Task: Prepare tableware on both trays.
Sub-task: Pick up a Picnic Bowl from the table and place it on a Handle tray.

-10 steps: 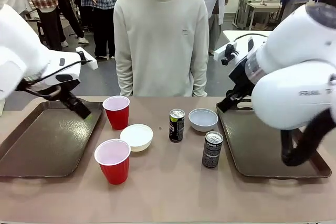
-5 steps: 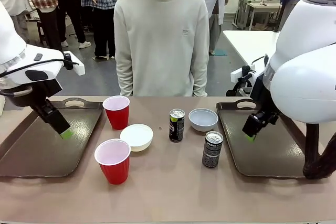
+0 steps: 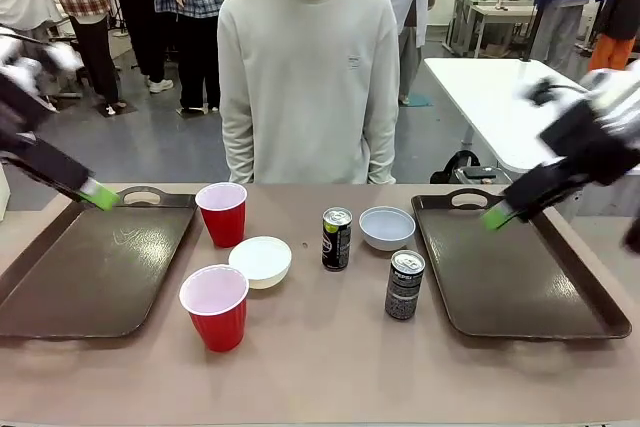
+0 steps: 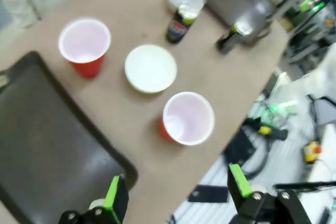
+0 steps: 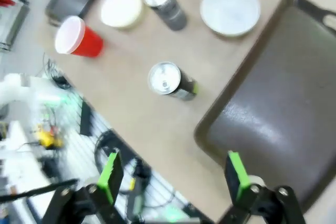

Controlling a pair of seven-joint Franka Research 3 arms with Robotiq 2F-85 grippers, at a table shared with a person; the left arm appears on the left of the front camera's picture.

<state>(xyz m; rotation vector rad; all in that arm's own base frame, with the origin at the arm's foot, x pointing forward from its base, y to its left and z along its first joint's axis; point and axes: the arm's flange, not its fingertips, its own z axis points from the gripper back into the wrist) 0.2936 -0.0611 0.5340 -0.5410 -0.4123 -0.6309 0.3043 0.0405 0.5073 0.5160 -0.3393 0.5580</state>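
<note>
**Tableware and trays, front and wrist views.** All six pieces stand upright on the table (image 3: 320, 367), in the strip between the two trays.

- **Far red cup** (image 3: 222, 212): just beside the far right corner of the left tray (image 3: 60, 287).
- **Near red cup** (image 3: 215, 305): beside that tray's right rim, and of all the pieces closest to the table's near edge.
- **Left bowl** (image 3: 260, 260): between the two cups and slightly right of them, touching neither.
- **Far can** (image 3: 336, 238): mid-table, with a clear gap to the left bowl.
- **Right bowl** (image 3: 387, 227): just right of the far can, close to the left rim of the right tray (image 3: 520, 287) near its far left corner.
- **Near can** (image 3: 405, 285): in front of the right bowl, near the same rim but apart from it.

Each tray has a cut-out handle in its far rim, and its glossy floor lies open. A broad bare band of table runs along the near edge.

- **Left gripper** (image 4: 175, 188): raised over the left tray's far left corner, jaws spread wide, holding nothing.
- **Right gripper** (image 5: 173, 174): raised over the right tray, jaws likewise wide apart and empty.

A person (image 3: 308, 77) stands at the middle of the far edge.
</note>
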